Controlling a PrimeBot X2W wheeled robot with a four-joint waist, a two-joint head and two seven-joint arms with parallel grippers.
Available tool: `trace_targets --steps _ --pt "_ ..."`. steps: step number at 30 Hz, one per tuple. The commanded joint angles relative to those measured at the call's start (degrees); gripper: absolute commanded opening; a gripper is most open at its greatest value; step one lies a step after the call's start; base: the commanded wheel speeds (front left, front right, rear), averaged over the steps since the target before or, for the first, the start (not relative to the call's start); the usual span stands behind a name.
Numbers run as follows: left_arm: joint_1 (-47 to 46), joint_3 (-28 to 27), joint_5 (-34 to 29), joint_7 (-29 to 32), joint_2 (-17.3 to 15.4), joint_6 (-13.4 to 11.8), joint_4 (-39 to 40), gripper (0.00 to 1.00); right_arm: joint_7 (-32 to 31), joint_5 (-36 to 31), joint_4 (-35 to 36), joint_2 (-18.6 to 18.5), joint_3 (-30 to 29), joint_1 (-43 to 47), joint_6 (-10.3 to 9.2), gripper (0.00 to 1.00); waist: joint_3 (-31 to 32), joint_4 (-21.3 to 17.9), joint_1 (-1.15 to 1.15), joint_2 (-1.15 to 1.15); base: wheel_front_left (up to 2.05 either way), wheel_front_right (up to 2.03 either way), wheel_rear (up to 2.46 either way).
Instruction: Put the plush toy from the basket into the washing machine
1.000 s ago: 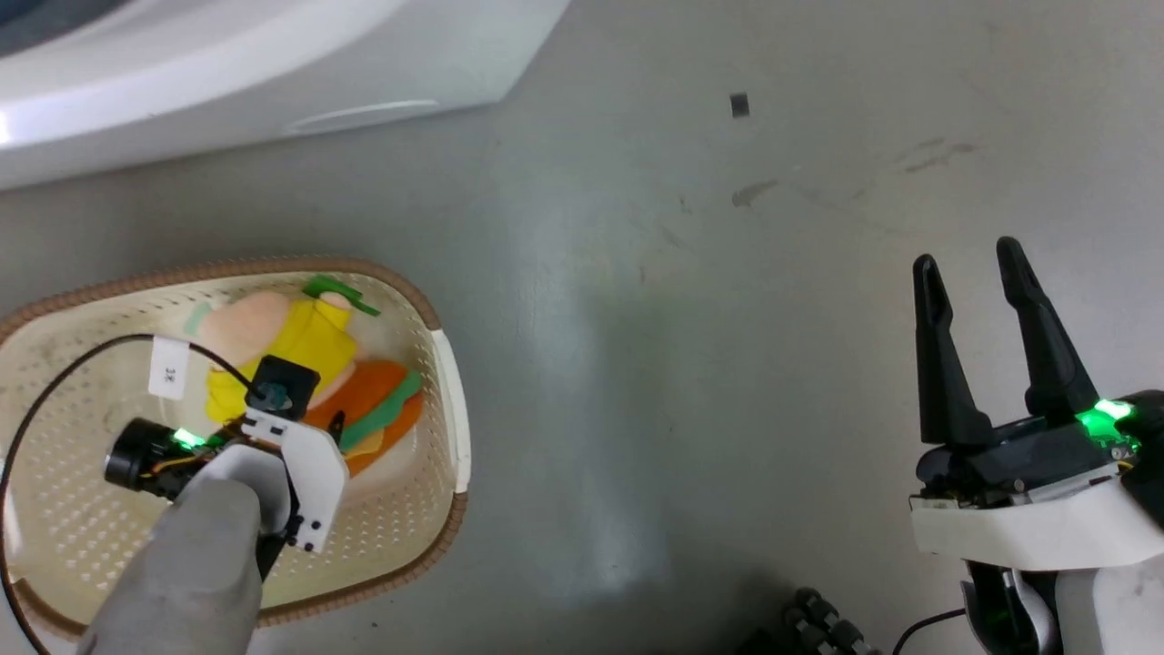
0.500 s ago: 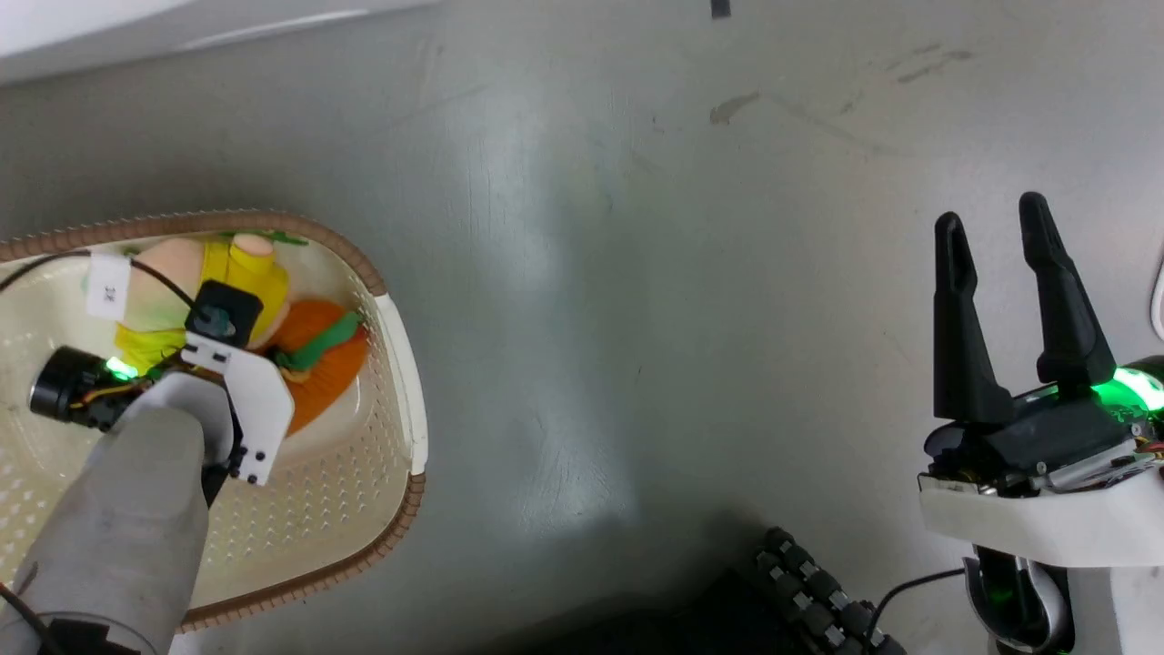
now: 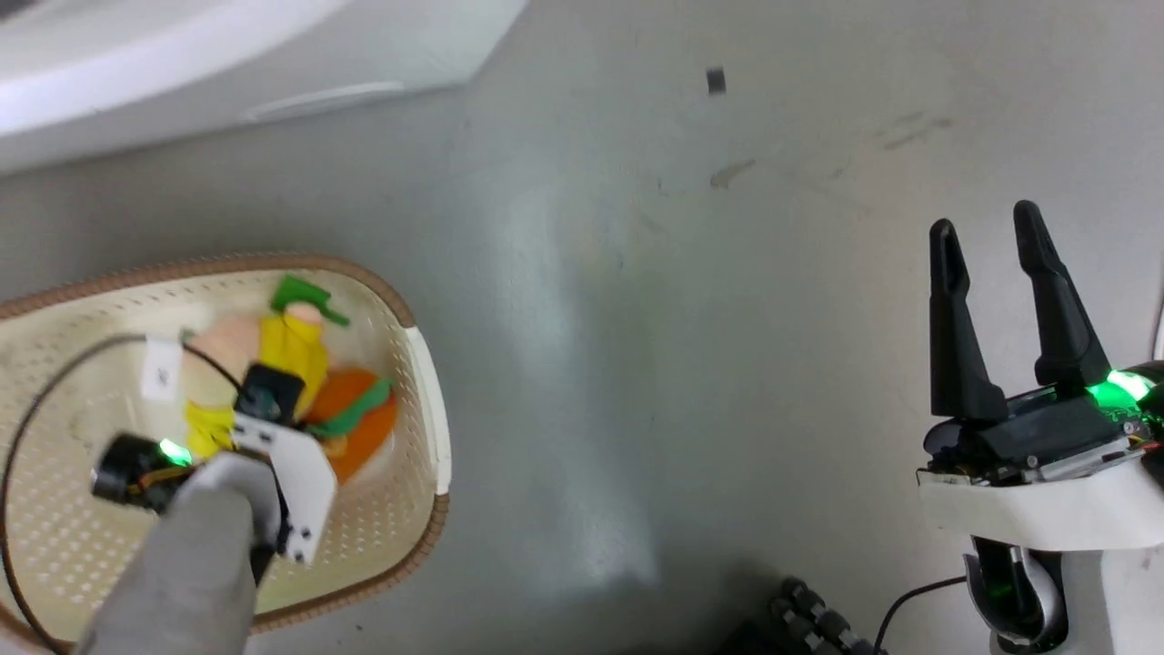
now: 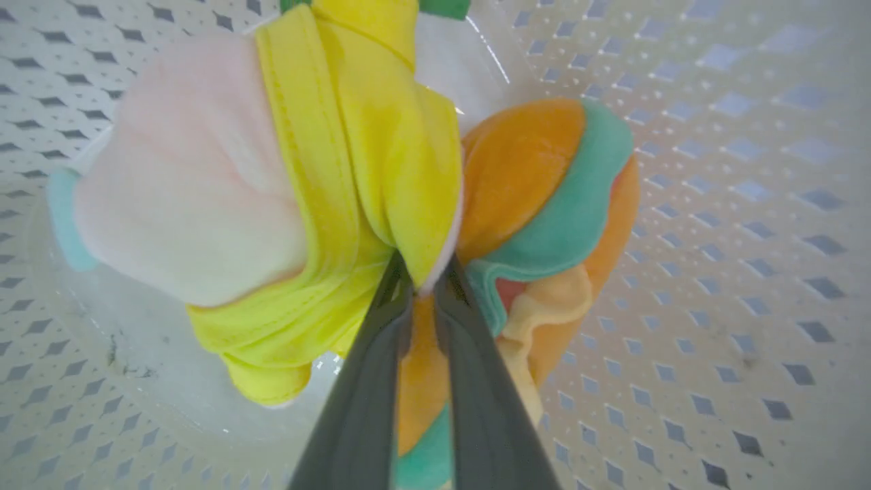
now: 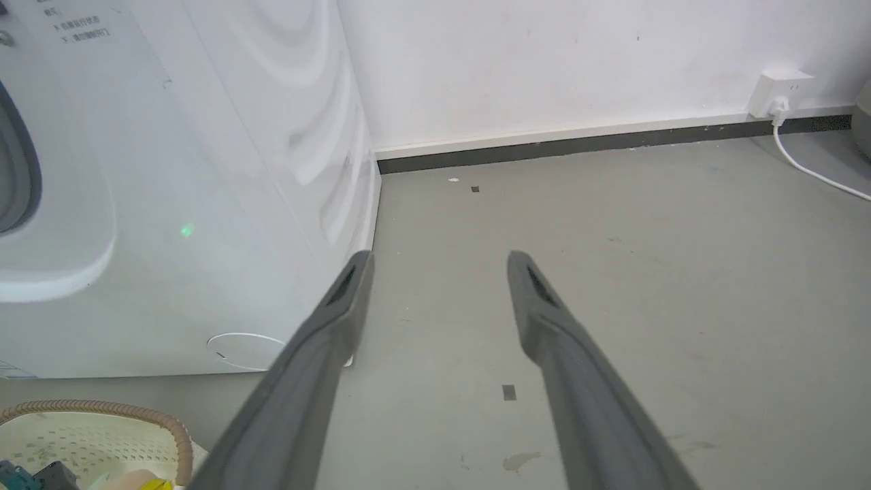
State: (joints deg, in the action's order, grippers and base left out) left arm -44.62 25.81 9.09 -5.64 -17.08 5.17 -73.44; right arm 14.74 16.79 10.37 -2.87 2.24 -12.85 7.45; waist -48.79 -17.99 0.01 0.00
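Note:
The plush toy (image 3: 291, 350) lies in the far right part of the cream basket (image 3: 427, 391), pink head and yellow clothing beside the orange burger cushion (image 4: 524, 163). My left gripper (image 4: 422, 279) reaches down into the basket, its fingers shut on a fold of the plush toy's yellow cloth (image 4: 408, 170); in the head view the wrist hides the fingertips. My right gripper (image 3: 987, 232) hangs open over bare floor at the right, holding nothing. The white washing machine (image 3: 182, 73) stands at the top left, and its front (image 5: 170, 170) shows large in the right wrist view.
Grey floor (image 3: 682, 364) spreads between the basket and my right arm. A small dark mark (image 3: 716, 81) lies on it further off. A wall socket with a white cable (image 5: 779, 92) sits at the skirting board. My base's dark parts (image 3: 818, 619) show at the bottom edge.
The head camera has swung down and back, so the whole picture has shifted. The left gripper has shut on the plush toy, which looks much the same as before.

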Motion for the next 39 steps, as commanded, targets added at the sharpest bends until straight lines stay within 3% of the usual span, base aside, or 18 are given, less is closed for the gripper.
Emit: trace_targets --steps 1,8,15,28,36,39 --pt "2.2 -0.1 0.6 -1.5 0.8 -0.2 -0.4 0.00 0.3 -0.9 -0.6 0.0 -0.2 0.0 0.03 1.00 5.1 1.6 -0.01 0.00 0.00 0.00 0.00" --pt "8.3 -1.1 3.0 -7.6 3.8 -0.9 -0.1 0.00 0.3 -3.1 -2.6 0.0 -1.4 1.4 0.03 1.00 15.9 4.4 -0.01 0.00 0.00 0.00 0.00" --pt "13.7 -1.4 4.4 -9.3 6.3 -0.8 4.3 0.00 0.3 -4.7 -4.9 0.0 -4.1 5.1 0.03 1.00 25.6 9.0 -0.01 0.00 0.00 0.00 0.00" --pt "27.5 -4.6 4.9 -9.3 6.2 -4.2 26.9 0.00 0.3 -7.2 -6.4 0.0 -5.4 12.0 0.03 1.00 36.7 14.5 -0.01 0.00 0.00 0.00 0.00" --pt "31.8 -7.4 4.7 -9.4 5.5 -5.9 39.3 0.00 0.3 -7.0 -6.5 0.0 -5.5 13.7 0.03 1.00 39.2 16.0 -0.01 0.00 0.00 0.00 0.00" --pt "32.7 -9.3 5.8 -9.4 5.2 -5.1 45.2 0.00 0.3 -6.9 -6.4 0.0 -5.3 13.6 0.03 1.00 39.0 16.0 -0.01 0.00 0.00 0.00 0.00"
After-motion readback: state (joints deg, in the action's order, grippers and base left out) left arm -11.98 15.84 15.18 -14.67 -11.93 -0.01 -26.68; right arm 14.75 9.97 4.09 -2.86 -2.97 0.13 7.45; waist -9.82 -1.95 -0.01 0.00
